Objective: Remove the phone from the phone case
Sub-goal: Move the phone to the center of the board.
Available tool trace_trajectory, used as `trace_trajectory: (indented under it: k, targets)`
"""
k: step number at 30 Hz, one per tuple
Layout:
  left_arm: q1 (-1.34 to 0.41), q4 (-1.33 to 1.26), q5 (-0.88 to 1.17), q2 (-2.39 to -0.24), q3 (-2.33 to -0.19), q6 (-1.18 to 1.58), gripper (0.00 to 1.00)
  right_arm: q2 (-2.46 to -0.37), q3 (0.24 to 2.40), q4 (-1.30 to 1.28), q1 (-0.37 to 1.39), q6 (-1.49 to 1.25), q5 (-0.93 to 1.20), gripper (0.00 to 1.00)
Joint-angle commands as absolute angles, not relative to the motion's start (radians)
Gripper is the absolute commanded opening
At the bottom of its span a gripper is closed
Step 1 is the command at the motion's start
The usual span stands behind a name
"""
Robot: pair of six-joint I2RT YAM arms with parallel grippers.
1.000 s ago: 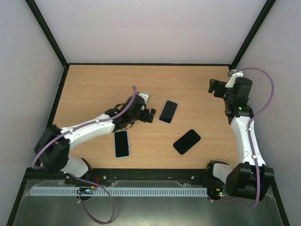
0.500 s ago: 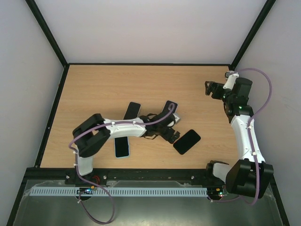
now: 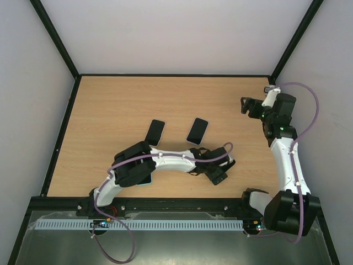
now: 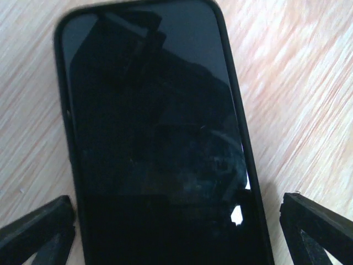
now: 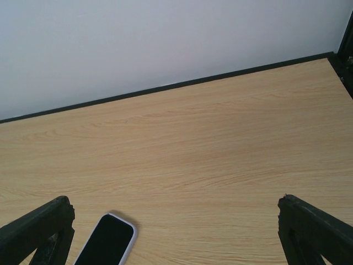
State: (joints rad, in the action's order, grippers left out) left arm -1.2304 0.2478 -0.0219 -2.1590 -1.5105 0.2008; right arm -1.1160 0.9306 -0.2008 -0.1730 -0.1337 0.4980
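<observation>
I see the slim black glass-fronted phone [image 4: 154, 138] seated face-up in its black phone case [image 4: 236, 110], the case rim hugging the screen along every edge I can see. It lies flat on the pale wooden desk [image 3: 110, 105], towards the near edge, right of centre. My left jaws are spread and straddle it. My right jaws hang spread above the far right corner.
</observation>
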Motion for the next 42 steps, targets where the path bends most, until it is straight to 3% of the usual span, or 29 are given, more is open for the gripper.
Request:
trace_trajectory:
  k: [1,5,9,12,14,18,20,26,33,42]
  targets:
    - [-1.265,0.351,-0.192,-2.17,-1.522,0.163,1.0,-1.095,0.919,-0.21,-0.18,-0.109,0.499,0.97]
    - [-1.247,0.394,-0.332,-2.144,-1.46,0.193,1.0,-1.118,0.934,-0.231,-0.179,-0.086,0.49,0.98]
    - [-1.123,0.413,-0.411,-2.099,-1.423,0.362,1.0,-1.138,0.993,-0.301,-0.179,0.032,0.503,0.97]
    - [-1.047,0.36,-0.37,-2.008,-1.368,0.409,1.0,-1.154,1.024,-0.44,-0.179,0.267,0.627,0.99]
    - [-1.043,0.305,-0.336,-1.939,-1.307,0.407,1.0,-1.176,1.051,-0.61,-0.178,0.47,0.703,0.94]
    - [-1.043,0.215,-0.258,-1.804,-1.159,0.436,1.0,-1.234,1.076,-0.792,-0.122,0.745,0.644,0.96]
    - [-1.039,0.207,-0.263,-1.744,-1.118,0.45,1.0,-1.271,1.073,-0.818,-0.044,0.789,0.56,1.0]
    - [-0.938,0.237,-0.222,-1.611,-1.058,0.552,1.0,-1.388,1.077,-0.769,0.171,0.867,0.369,0.99]
    - [-0.8,0.043,-0.063,-1.388,-0.832,0.667,1.0,-1.613,1.225,-0.856,0.229,1.182,0.4,0.99]
    - [-0.761,0.014,-0.035,-1.302,-0.784,0.629,1.0,-1.93,1.507,-1.002,0.28,1.334,0.406,0.98]
